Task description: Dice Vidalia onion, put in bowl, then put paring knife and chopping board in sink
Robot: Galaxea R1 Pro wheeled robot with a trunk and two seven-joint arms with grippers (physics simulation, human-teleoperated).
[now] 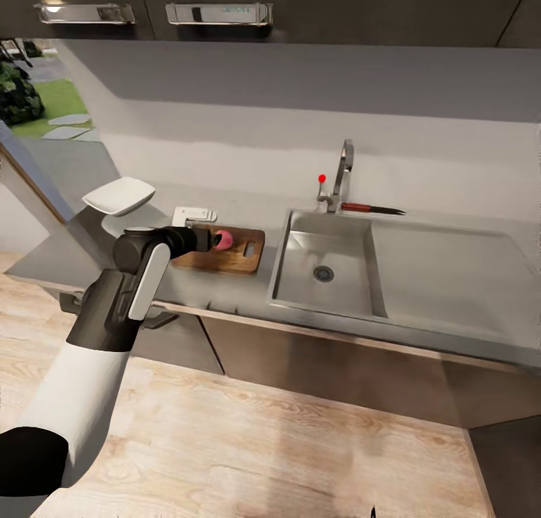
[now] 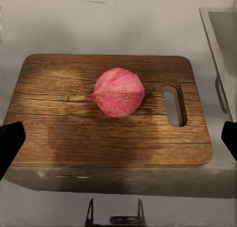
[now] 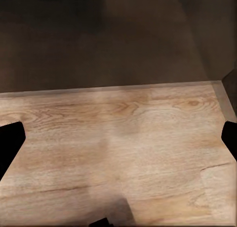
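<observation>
While the left arm reaches over the tabletop, the onion lies on the board, near the middle of it and just short of the slot hole. In the left wrist view the onion rests on its side with the pointed tip turned away from the slot; the board lies flat, and its slot end faces the sink.

The left gripper hovers above the board with its fingers set wide apart; the fingers touch neither the onion nor the board.

The sink sits just beside the slot end of the board, with a round dark drain in its floor. The faucet stands at the rear rim. The knife lies on the tabletop behind the sink, just beside the faucet base, blade pointing away from the faucet.

The bowl rests on the tabletop beyond the other end of the board, apart from it.

The right gripper hangs over the wood floor in front of the dark cabinets, with its fingers wide apart and holding nothing.
</observation>
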